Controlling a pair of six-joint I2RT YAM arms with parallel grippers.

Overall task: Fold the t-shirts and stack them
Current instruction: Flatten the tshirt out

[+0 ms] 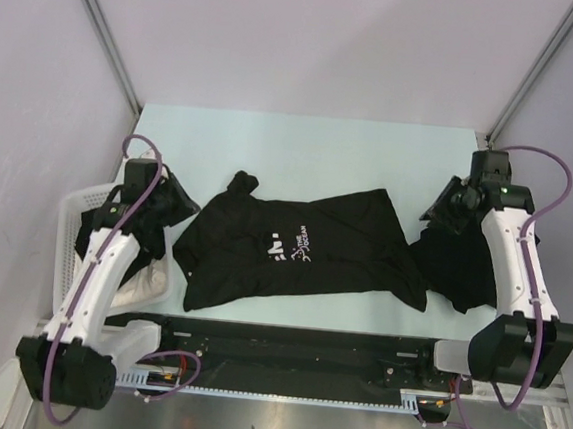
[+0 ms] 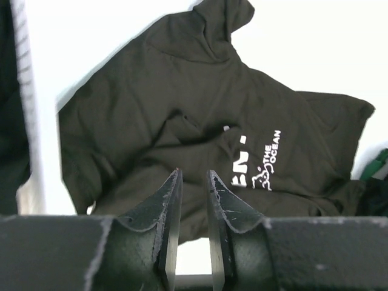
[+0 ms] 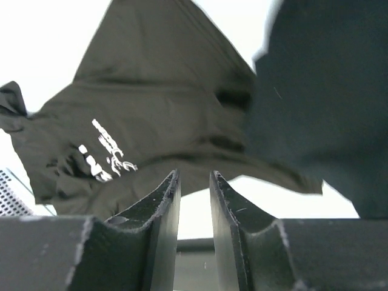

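Pale table [image 1: 323, 142] holds black t-shirts [image 1: 293, 250] (middle one lettered).

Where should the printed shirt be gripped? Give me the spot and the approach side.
Take the shirt by its two far corners, I'd say: left gripper on the bunched sleeve, right gripper on the pointed corner. Both jut onto bare table, clear of the other shirt, so come from the far side.

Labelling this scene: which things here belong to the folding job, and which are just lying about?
Job: printed shirt spread mid-table; dark pile at right; black shirts in the basket.
Lying about: basket; white cloth.
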